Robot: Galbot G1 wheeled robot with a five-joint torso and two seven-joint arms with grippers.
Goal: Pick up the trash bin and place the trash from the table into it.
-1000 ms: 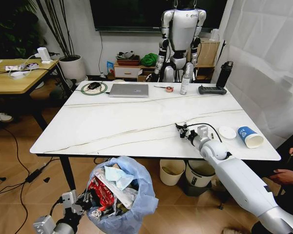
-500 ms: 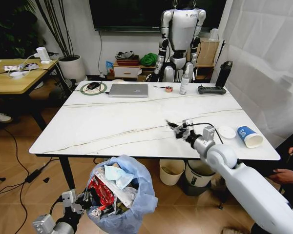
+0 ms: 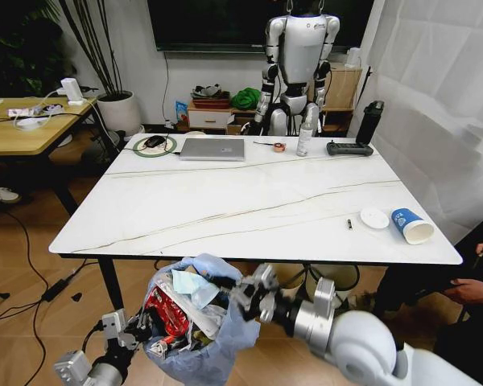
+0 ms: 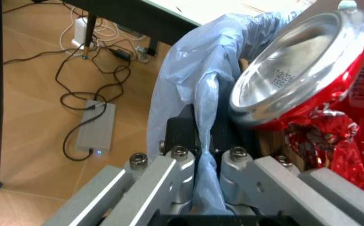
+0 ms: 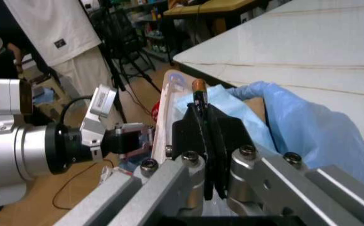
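The trash bin (image 3: pixel 195 334), lined with a crinkly light-blue bag, hangs below the near edge of the table (image 3: pixel 185 209). It holds red wrappers, a pale-blue mask and a crushed red can (image 4: pixel 298 70). My left gripper (image 3: pixel 137 328) (image 4: pixel 204 139) is shut on a fold of the bag at the rim. My right gripper (image 3: pixel 241 293) (image 5: pixel 208 123) hovers over the bin's mouth, shut on a small thin dark piece with an orange-brown tip (image 5: pixel 198 89). On the table's right end lie a white lid (image 3: pixel 374 218), a blue-white paper cup (image 3: pixel 410 227) and a tiny dark bit (image 3: pixel 348 224).
A silver laptop (image 3: pixel 213 149), a white bottle (image 3: pixel 304 138) and a black remote (image 3: pixel 349 149) sit along the table's far edge. A cream bin (image 3: pixel 282 281) stands under the table. A wooden desk (image 3: pixel 28 129) is at the left, and a person's hands (image 3: pixel 471 288) at the right edge.
My right arm has swung off the table's right side, up and left, until its gripper is over the bin. The bin and the left gripper have stayed put.
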